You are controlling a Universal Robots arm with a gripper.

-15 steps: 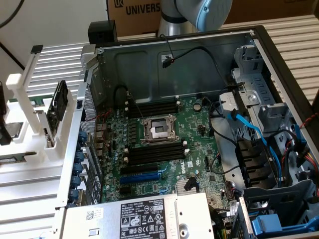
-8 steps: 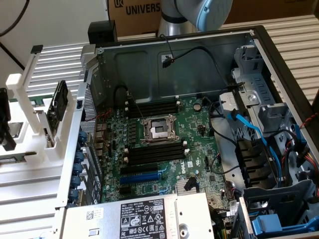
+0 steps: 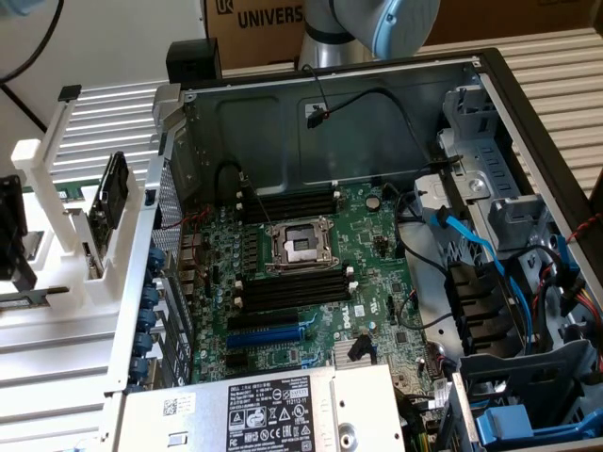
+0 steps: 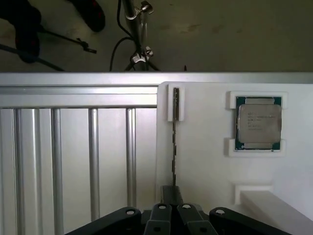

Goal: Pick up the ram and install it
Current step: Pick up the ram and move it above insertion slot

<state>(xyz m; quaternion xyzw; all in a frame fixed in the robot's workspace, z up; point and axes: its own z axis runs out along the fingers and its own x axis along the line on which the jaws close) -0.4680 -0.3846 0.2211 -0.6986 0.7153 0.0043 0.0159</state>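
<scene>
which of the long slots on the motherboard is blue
The expansion slot between the black memory slots and the labelled power supply. Every other long slot is black.

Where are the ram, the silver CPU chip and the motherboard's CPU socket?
the ram [image 4: 174,142], wrist view, middle of its thin edge
the CPU chip [image 4: 259,122], wrist view, centre of its silver lid
the CPU socket [image 3: 300,247], exterior view, its middle

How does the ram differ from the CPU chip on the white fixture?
The ram stands on edge and is seen as a thin dark line, while the CPU chip lies flat, face up. The ram is long and narrow; the CPU chip is squarish with a silver lid. Both are seated in holders on the white fixture.
</scene>
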